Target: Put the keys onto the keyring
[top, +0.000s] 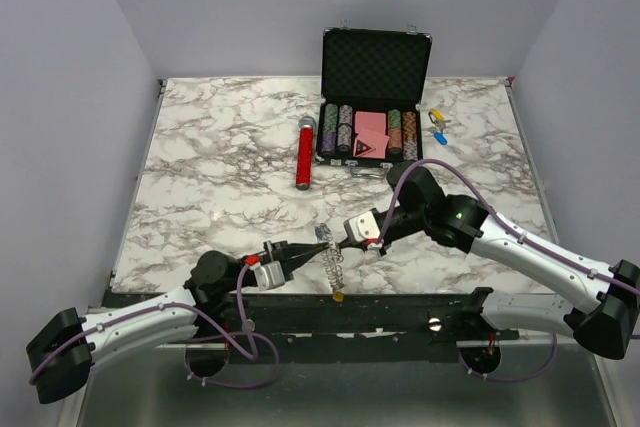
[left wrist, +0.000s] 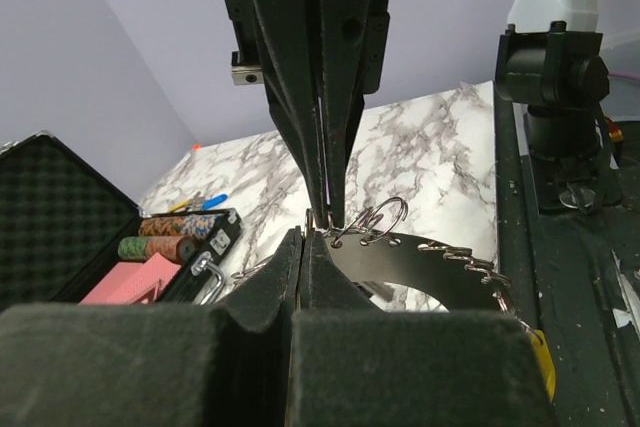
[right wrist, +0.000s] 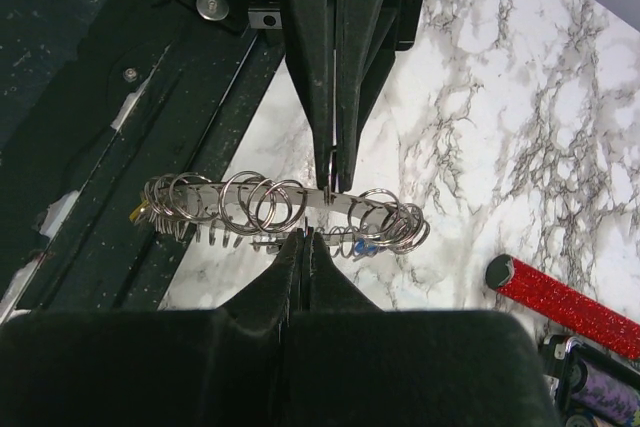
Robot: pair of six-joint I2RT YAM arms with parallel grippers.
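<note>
**Left gripper** [top: 308, 255]: jaws together, tips pinched on the keyring [top: 333, 267]. Reaches in from 8 o'clock.

**Right gripper** [top: 338, 244]: jaws together, tips on the same ring, facing the left gripper from 2 o'clock. The two sets of tips nearly touch.

**Keyring:** at 6 o'clock on the marble table [top: 200, 167], by the near edge, lifted between the grippers.
- Top view: only a small silver coil hanging towards 6 o'clock, with a yellow tag [top: 340, 296] at its foot.
- Right wrist view: a thin curved metal band [right wrist: 320, 199] running 9 to 3 o'clock, strung with many small split rings. A blue tag [right wrist: 370, 245] sits among them.
- Left wrist view: the band curves away towards 4 o'clock, broadside, with the yellow tag at its far end.
- Key blades are too small to make out.

**Surroundings:**
- Red cylinder [top: 304, 159] lying at 11 o'clock of the ring, well apart.
- Open black case [top: 372, 97] of chips at 12 o'clock.
- Loose blue and yellow tags [top: 437, 125] just beside the case, at its 3 o'clock.
</note>
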